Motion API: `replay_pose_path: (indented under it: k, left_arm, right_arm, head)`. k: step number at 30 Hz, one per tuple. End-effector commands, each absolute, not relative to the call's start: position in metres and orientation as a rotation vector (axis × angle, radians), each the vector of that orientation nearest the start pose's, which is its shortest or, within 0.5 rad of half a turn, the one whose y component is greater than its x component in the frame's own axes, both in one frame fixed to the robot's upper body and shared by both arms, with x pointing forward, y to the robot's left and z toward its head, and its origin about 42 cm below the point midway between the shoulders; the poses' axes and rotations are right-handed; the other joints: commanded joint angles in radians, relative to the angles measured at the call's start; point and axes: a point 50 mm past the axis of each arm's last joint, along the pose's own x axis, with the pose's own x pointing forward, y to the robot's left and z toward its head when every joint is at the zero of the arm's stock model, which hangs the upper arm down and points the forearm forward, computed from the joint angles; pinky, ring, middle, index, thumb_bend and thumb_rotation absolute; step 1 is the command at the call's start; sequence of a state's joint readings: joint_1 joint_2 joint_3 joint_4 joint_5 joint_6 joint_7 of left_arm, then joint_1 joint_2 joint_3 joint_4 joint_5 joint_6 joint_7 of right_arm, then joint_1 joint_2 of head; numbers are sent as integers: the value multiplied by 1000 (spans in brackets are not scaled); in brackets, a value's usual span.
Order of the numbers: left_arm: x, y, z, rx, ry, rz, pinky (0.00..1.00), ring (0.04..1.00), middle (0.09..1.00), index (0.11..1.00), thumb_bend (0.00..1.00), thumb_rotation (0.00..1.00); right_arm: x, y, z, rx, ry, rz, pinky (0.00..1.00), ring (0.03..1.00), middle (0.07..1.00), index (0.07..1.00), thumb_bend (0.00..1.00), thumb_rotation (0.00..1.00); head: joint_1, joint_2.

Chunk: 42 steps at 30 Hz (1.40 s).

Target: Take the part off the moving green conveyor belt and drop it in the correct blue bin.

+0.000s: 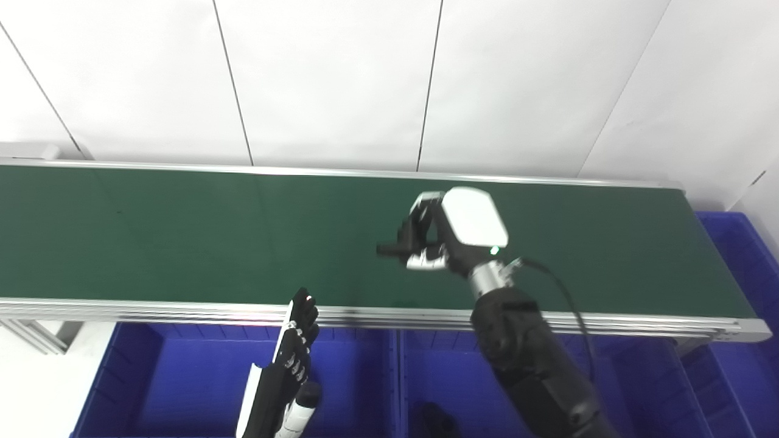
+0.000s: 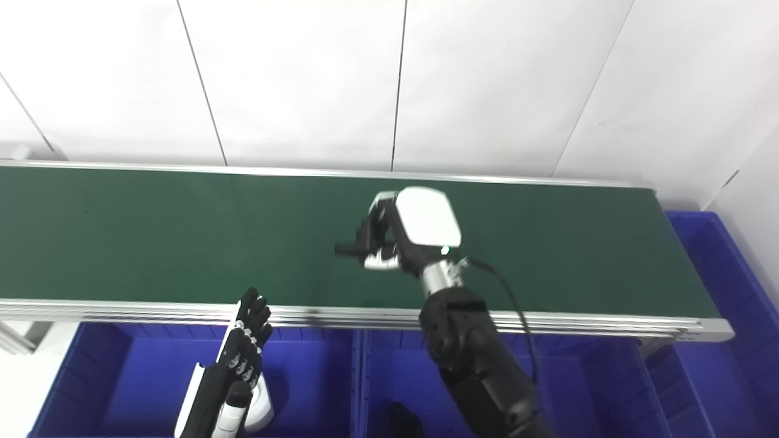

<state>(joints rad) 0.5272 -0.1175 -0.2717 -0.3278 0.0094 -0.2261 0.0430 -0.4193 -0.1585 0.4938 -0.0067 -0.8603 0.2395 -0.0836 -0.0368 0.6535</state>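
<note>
The green conveyor belt (image 1: 182, 231) runs left to right across the view. My right hand (image 1: 450, 231), with a white back, is over the middle of the belt with its fingers curled shut. A small dark part (image 1: 389, 249) sticks out to the left from between its fingers and thumb; its shape is unclear. No other part shows on the belt. My left hand (image 1: 295, 347) is open with fingers straight, held above the left blue bin (image 1: 152, 377) just in front of the belt's near rail.
Blue bins stand in a row below the belt's near edge: the left one, a middle one (image 1: 450, 365) with a dark object (image 1: 438, 420) in it, and another past the belt's right end (image 1: 742, 255). A white panelled wall stands behind the belt.
</note>
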Motion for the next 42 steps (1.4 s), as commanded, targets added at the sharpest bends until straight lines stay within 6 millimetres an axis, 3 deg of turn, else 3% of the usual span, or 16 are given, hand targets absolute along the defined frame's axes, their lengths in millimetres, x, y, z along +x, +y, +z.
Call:
replay_pose_path:
  k: [1,7,12,17,20,21,31,36,42]
  left_arm:
    - [130,132,119,-237,-115,-14,1000,1000,1000,1000,802,839]
    - [133,136,115,-232,-100,-5,1000,1000,1000,1000,821,846]
    - [135,140,111,-238,-98,5,1000,1000,996,1000,838,850]
    - [138,144,105,-241,-89,6,1000,1000,992,1000,838,857]
    - [138,146,105,-244,-90,8,1000,1000,995,1000,830,855]
    - [137,146,106,-243,-91,10,1000,1000,994,1000,851,850]
    - [128,153,108,-229,-76,31,1000,1000,994,1000,846,889]
    - [125,157,115,-227,-85,24,1000,998,990,1000,841,887]
    - [123,163,131,-237,-91,25,1000,989,999,1000,828,908]
  right_arm:
    - [357,-119,209,-1057,-494,144,163,217,470,485,524,0]
    - [314,-150,199,-1007,-531,87,235,315,439,530,516,0]
    - [274,-177,186,-936,-511,26,201,274,418,535,514,0]
    - [250,-191,171,-890,-560,14,194,264,414,534,513,0]
    - [239,-195,172,-857,-615,0,174,236,407,530,513,0]
    - [234,-195,174,-844,-638,-11,169,226,445,503,519,0]
    - [220,-186,174,-802,-662,-27,172,227,471,486,524,0]
    - [218,-181,182,-789,-679,-36,174,229,471,486,524,0]
    - [207,-179,204,-807,-671,2,174,231,471,486,523,0]
  head:
    - [-6,-6]
    - [-17,-26]
    - [-21,-41]
    - [-30,-59]
    - [-40,-59]
    - [-43,-61]
    - [-38,-56]
    - [-57,-29]
    - [-151,47]
